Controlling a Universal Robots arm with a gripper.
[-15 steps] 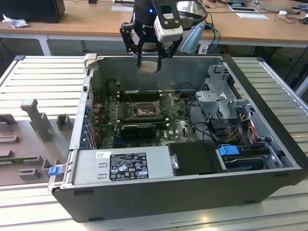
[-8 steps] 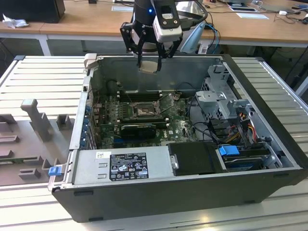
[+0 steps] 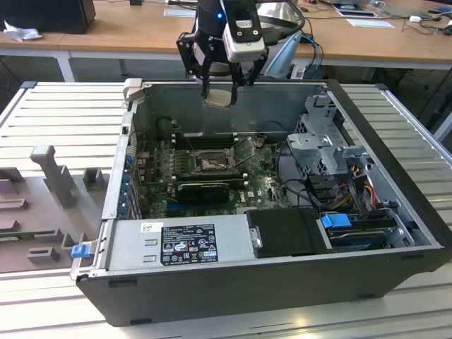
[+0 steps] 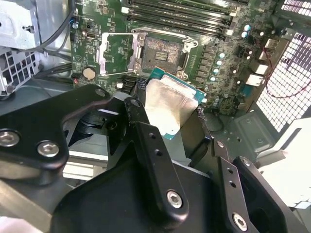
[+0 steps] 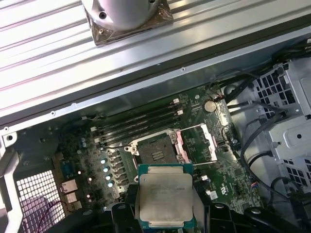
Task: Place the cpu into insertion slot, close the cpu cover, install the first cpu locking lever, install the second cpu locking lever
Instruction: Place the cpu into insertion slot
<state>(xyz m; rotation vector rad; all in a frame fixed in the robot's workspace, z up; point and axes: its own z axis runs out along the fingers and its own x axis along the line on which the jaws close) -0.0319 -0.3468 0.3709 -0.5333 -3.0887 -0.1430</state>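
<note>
The first step is judged in hand: the cpu (image 3: 219, 97) is held clamped in the gripper (image 3: 220, 89) in front of the far wall of the case (image 3: 282, 99), well apart from the insertion slot (image 3: 210, 164), which is left bare beside the opened cpu cover (image 5: 210, 141), so square alignment over the socket is called for.

exterior view: high, looks down into the open computer case (image 3: 247, 289) | both wrist views: near, look down on the motherboard (image 4: 87, 19) (image 5: 228, 165) | all share: the insertion slot (image 3: 210, 164) (image 4: 163, 51) (image 5: 156, 154)
</note>
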